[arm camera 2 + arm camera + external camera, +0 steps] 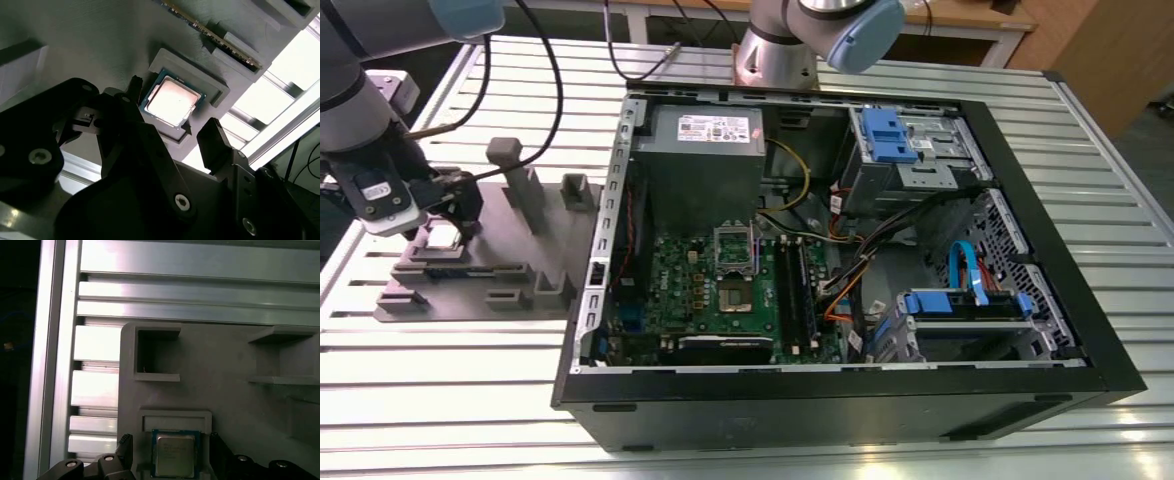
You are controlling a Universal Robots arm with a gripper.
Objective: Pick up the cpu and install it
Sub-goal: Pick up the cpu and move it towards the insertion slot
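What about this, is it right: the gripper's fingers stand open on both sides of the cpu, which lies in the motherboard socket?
Not quite. The cpu lies in a recess of the grey holder, not in the motherboard socket, as both wrist views show. The gripper does stand open, one finger on each side of it.
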